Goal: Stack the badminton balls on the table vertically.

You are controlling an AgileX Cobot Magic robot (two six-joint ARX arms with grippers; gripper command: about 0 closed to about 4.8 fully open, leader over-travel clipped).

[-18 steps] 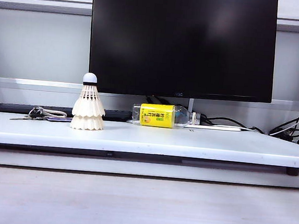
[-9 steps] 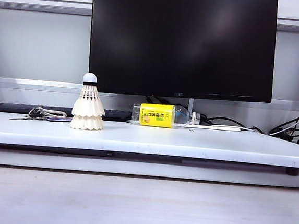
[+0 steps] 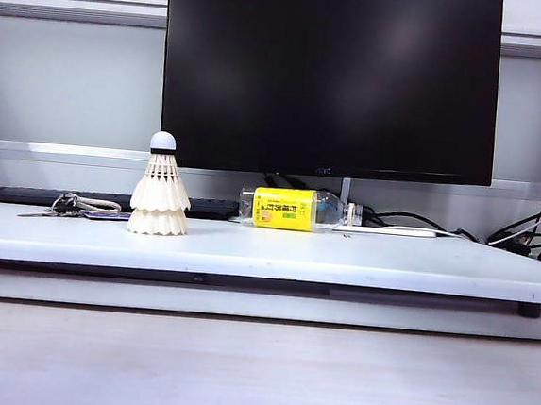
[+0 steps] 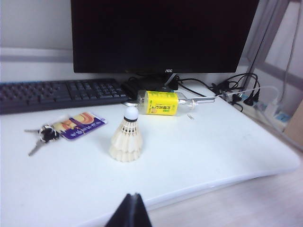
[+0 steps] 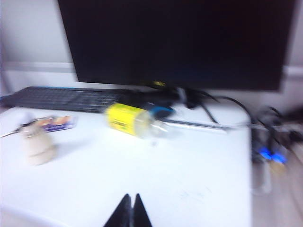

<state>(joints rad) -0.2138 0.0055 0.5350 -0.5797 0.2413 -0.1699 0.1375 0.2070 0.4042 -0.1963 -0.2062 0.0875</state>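
On the table [image 3: 360,258] the badminton balls [image 3: 160,198] stand stacked; left pincer [image 4: 133,196] and right pincer [image 5: 131,196] closed, empty.

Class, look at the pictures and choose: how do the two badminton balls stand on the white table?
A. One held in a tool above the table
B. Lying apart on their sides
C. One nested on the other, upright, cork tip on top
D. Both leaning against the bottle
C: the badminton balls form one upright stack on the table, cork tip up, apart from the bottle, with no tool touching them.
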